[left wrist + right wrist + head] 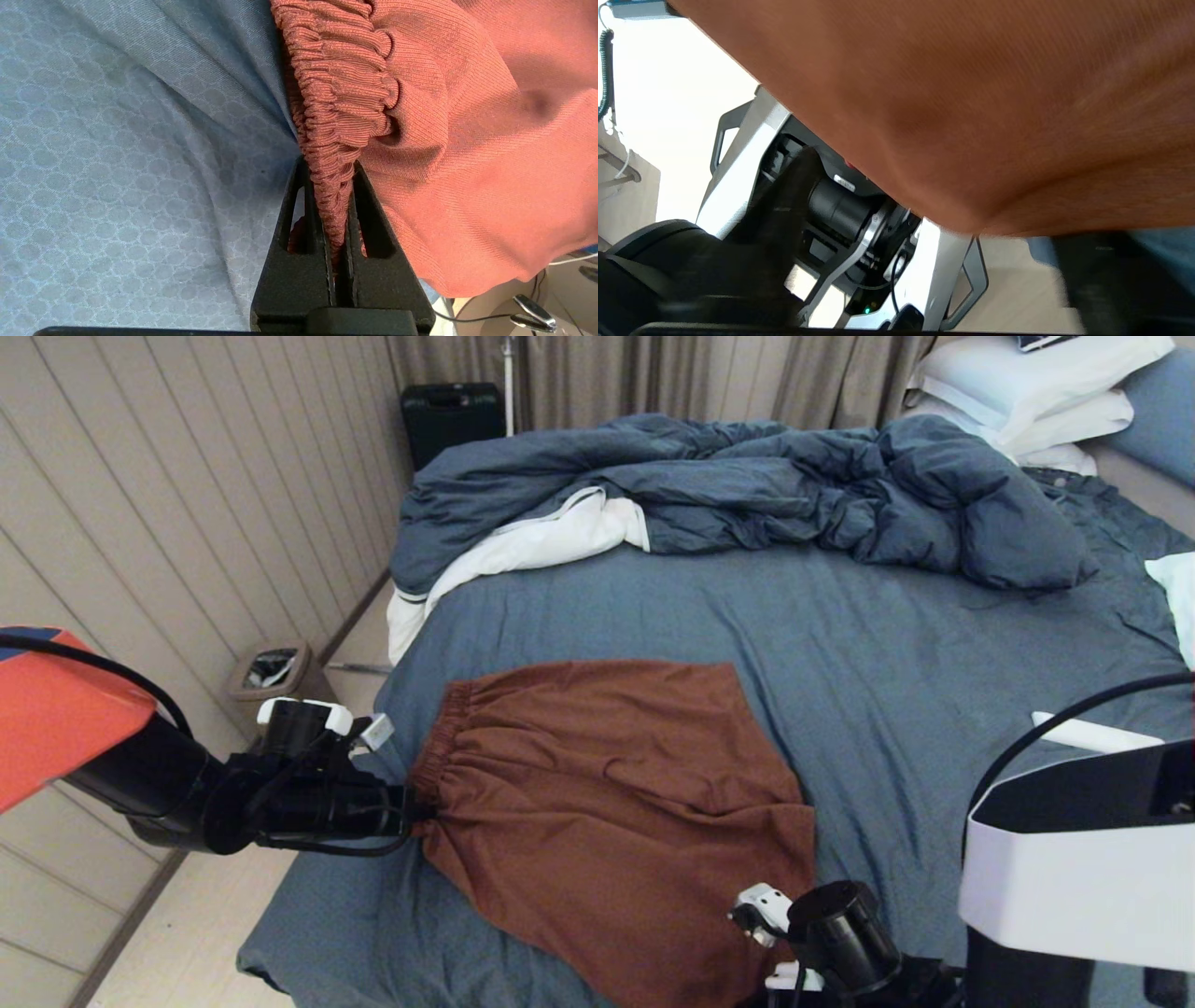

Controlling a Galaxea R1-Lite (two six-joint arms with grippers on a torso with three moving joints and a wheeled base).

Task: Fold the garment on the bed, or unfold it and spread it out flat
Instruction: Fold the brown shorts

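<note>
We judge the spreading mostly done: garment [607,803] lies nearly flat at six o'clock on the bed [934,644], left gripper [334,242] clenched on its waistband, right gripper's state indeterminable, hem unsmoothed.

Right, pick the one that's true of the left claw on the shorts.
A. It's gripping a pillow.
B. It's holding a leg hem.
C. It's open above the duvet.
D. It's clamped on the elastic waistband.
D: the left wrist view shows the left claw shut on the gathered waistband of the shorts, and the head view shows it at that waistband edge.
</note>
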